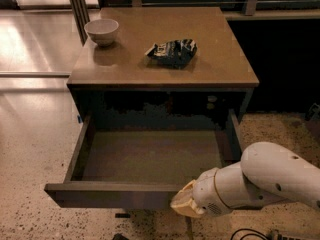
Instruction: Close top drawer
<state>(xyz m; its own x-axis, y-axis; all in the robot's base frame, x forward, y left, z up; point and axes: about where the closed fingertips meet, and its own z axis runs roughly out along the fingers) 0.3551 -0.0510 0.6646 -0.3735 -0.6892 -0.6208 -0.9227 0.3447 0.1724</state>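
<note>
The top drawer [110, 195] of the brown cabinet is pulled fully open toward me. Its olive-brown inner floor [150, 154] is bare. Its long dark front runs along the bottom of the camera view. My gripper [181, 204] is at the end of the white arm coming in from the lower right. Its pale tip sits against the right part of the drawer front, just below the front's top edge.
On the cabinet top [220, 59] stand a white bowl [102, 31] at the back left and a crumpled dark snack bag [172, 52] near the middle. Speckled floor lies left and below. A dark wall and railing lie behind and to the right.
</note>
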